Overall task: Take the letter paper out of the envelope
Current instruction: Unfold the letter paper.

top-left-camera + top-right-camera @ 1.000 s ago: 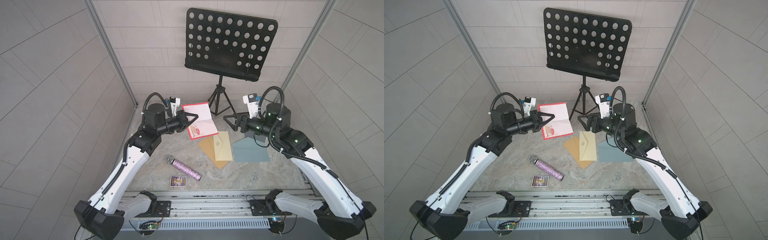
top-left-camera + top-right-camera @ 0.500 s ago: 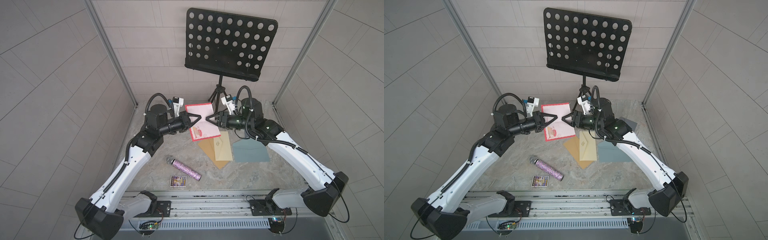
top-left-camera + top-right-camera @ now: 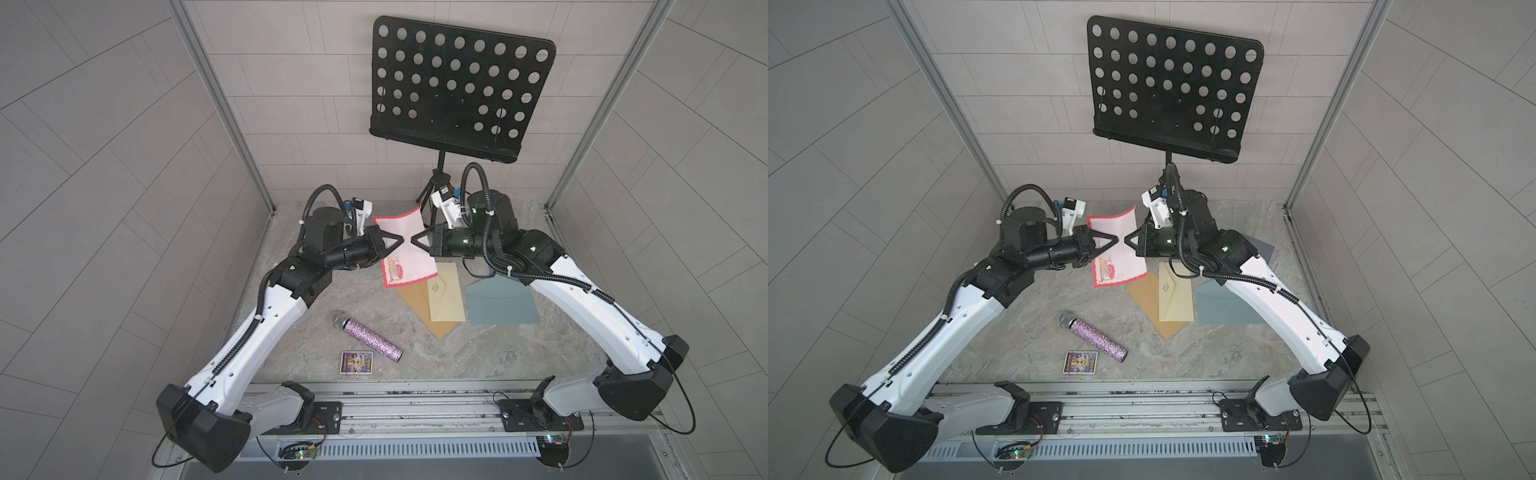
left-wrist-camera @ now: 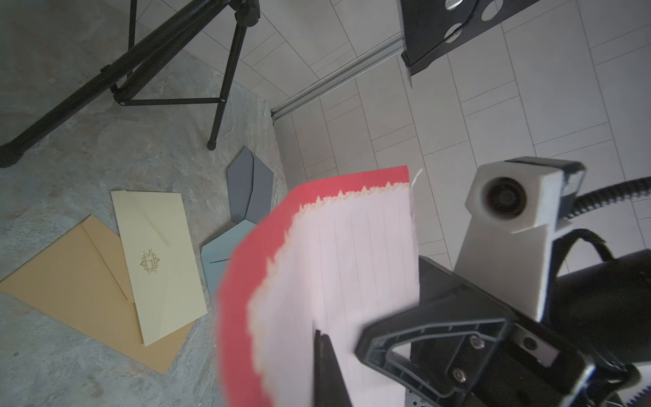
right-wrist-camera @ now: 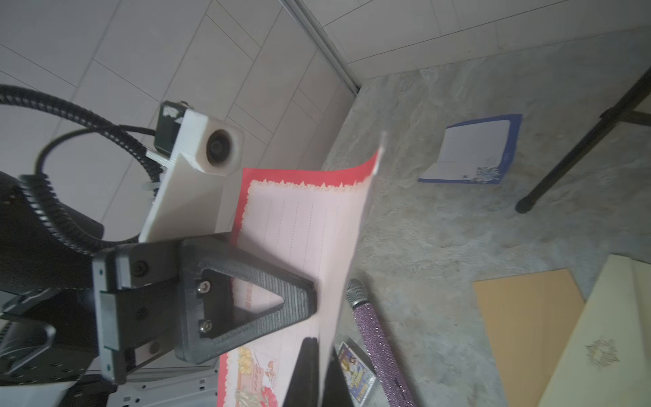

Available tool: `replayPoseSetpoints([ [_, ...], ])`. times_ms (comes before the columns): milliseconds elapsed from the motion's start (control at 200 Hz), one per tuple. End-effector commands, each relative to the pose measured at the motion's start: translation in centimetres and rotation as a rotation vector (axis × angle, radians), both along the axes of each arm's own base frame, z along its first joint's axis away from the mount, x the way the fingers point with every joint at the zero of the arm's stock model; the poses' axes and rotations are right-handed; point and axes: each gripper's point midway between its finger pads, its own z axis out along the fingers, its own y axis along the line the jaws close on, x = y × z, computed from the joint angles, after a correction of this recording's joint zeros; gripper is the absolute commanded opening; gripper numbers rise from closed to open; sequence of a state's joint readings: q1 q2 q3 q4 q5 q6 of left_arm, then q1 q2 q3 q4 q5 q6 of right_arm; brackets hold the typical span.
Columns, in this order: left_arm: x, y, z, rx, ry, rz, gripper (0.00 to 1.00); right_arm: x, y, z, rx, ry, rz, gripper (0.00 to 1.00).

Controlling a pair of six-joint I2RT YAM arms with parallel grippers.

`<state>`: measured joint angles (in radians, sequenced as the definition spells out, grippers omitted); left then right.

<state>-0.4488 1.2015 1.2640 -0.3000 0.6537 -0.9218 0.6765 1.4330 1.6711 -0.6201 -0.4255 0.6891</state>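
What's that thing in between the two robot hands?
The pink letter paper with the red border, held up in the air between the left hand and the right hand. Both top views show it.

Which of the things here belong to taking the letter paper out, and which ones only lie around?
Job: red-bordered letter paper, left claw, right claw; perhaps one envelope, unclear which.
Lying about: brown envelope, cream envelope, blue envelope, glitter microphone, picture card, music stand.
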Motion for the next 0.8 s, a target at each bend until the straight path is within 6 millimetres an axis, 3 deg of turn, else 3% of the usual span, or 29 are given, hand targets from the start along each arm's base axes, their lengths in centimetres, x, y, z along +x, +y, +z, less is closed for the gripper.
replayPoseSetpoints([
  [0,0.1,0.9,-0.7,0.085,0.019,0.041,0.34,0.2,-2.2,-1.9,-0.179,-0.028,-0.074,0.00],
  [140,-0.5,1.6,-1.8,0.140,0.037,0.045,0.36,0.9,-2.9,-1.4,-0.138,-0.032,-0.115,0.00],
  [385,-0.4,1.2,-2.5,0.111,0.048,0.039,0.31,1.1,-1.9,-1.5,-0.039,0.021,-0.094,0.00],
  [540,-0.6,0.6,-3.5,0.115,0.080,-0.002,0.40,1.6,-2.0,-1.2,0.066,0.067,-0.112,0.00],
  [665,-0.7,0.5,-4.2,0.127,0.085,-0.007,0.40,2.0,-2.3,-0.6,0.118,0.084,-0.124,0.00],
  [790,-0.3,0.7,-4.5,0.144,0.081,0.008,0.27,2.2,-2.4,-0.5,0.151,0.104,-0.128,0.00],
])
